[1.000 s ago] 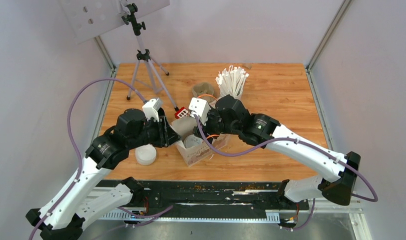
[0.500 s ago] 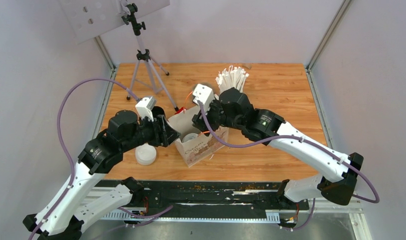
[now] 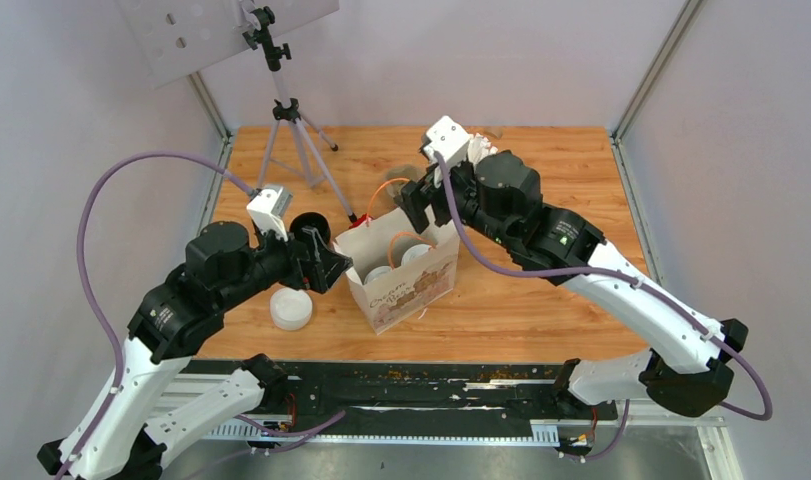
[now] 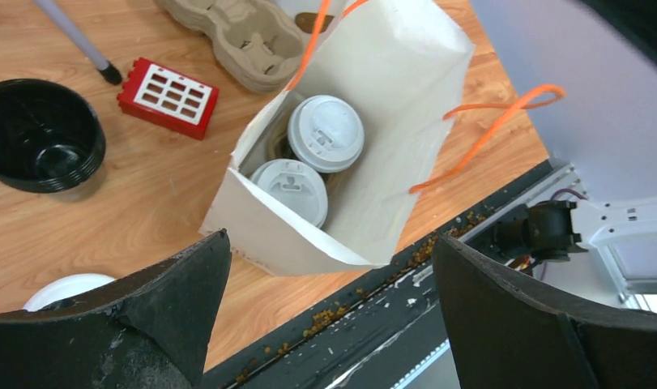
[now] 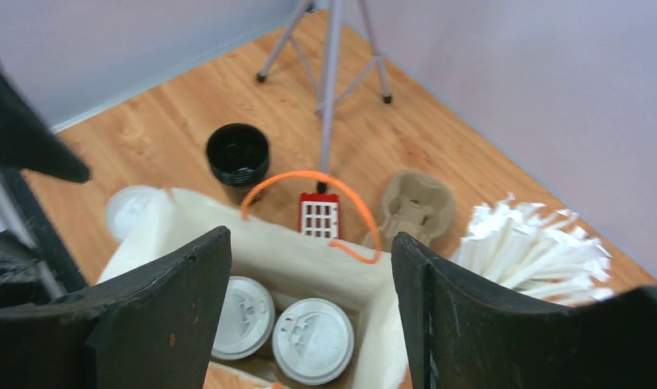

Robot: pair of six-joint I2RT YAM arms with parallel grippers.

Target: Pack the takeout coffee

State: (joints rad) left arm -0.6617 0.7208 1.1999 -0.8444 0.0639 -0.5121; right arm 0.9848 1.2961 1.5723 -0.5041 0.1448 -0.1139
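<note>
The left arm reaches well above the table, elbow bent, and its left gripper sits just beside the left wall of the paper bag. Its fingers are spread wide and hold nothing. The right arm arches higher, with the right gripper hanging over the back of the bag and tilted nearly level. Its fingers are parted too, with nothing between them.

The coffee cups stand side by side inside the open bag, lids up and close enough to touch. The bag's orange handles flop outward.

Behind the bag lie a red block and a pulp cup tray, and a black bowl sits off to the left. A loose white lid lies on the wood near the left arm. A bunch of paper-wrapped sticks stands at the back, and a tripod is planted at the far left corner.

Only the cups' lids show, because the bag's walls hide their bodies. From above, the right arm covers most of the sticks.
</note>
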